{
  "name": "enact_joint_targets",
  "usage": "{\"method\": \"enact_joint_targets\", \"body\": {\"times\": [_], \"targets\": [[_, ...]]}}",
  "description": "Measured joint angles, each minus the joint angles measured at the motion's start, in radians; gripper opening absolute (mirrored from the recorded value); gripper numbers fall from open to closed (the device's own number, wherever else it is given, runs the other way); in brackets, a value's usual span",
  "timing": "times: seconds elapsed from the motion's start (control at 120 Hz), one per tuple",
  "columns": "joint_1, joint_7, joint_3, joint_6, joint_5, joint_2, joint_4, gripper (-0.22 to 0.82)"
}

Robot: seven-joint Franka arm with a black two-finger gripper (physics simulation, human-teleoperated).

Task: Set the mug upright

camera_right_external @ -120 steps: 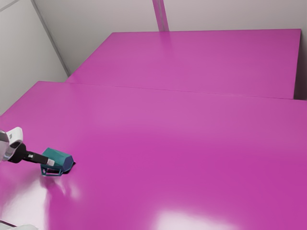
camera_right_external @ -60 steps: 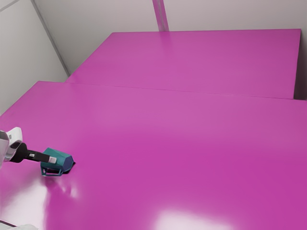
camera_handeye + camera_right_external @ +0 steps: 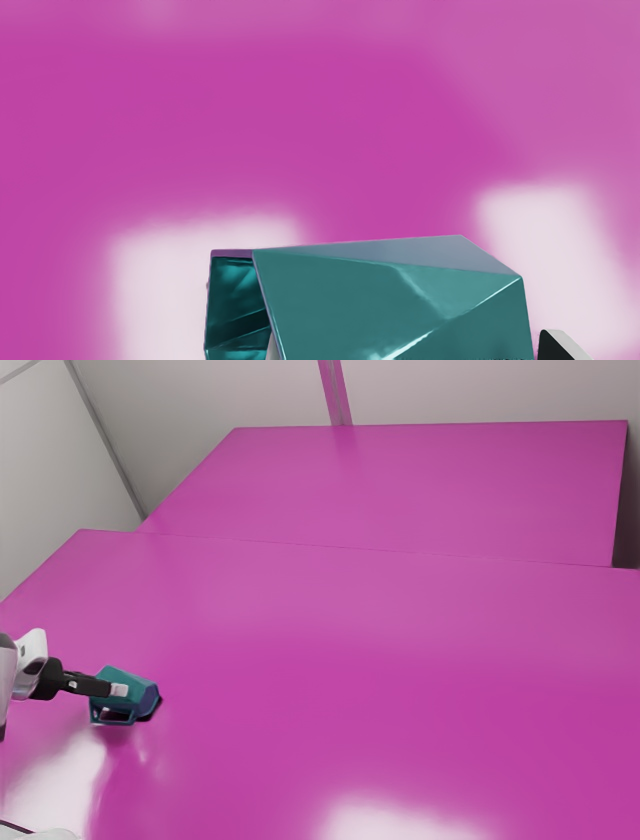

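The teal, glossy, faceted mug (image 3: pixel 137 702) lies tipped at eight o'clock on the glossy magenta table (image 3: pixel 400 660) in the exterior view, handle toward seven. The gripper's (image 3: pixel 119 690) fingers stand apart, one at its open mouth, one beside its opposite end.

Pink table (image 3: pixel 400 660), glossy, is filling most of the exterior view; a thin seam is running across it toward the far part. White glare is showing at the near edge of that view and by its left side, also pale patches around the mug in the wrist view. Teal mug (image 3: pixel 132 682) is lying tipped on its side near the exterior view's left, dark shadow showing beside it.
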Motion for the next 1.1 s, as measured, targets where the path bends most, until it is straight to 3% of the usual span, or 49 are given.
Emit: {"method": "enact_joint_targets", "body": {"times": [0.425, 0.633, 0.75, 0.942, 1.1], "targets": [[-0.004, -0.014, -0.034, -0.067, -0.003, 0.0, 0.0, 0.51], [-0.003, -0.05, -0.061, -0.08, -0.002, -0.008, 0.001, 0.17], [-0.004, -0.07, -0.066, -0.079, -0.003, -0.011, 0.002, 0.03], [-0.004, -0.097, -0.068, -0.079, -0.003, -0.031, 0.011, -0.11], [-0.002, -0.118, -0.086, -0.079, 0.002, -0.06, 0.027, -0.15]]}}
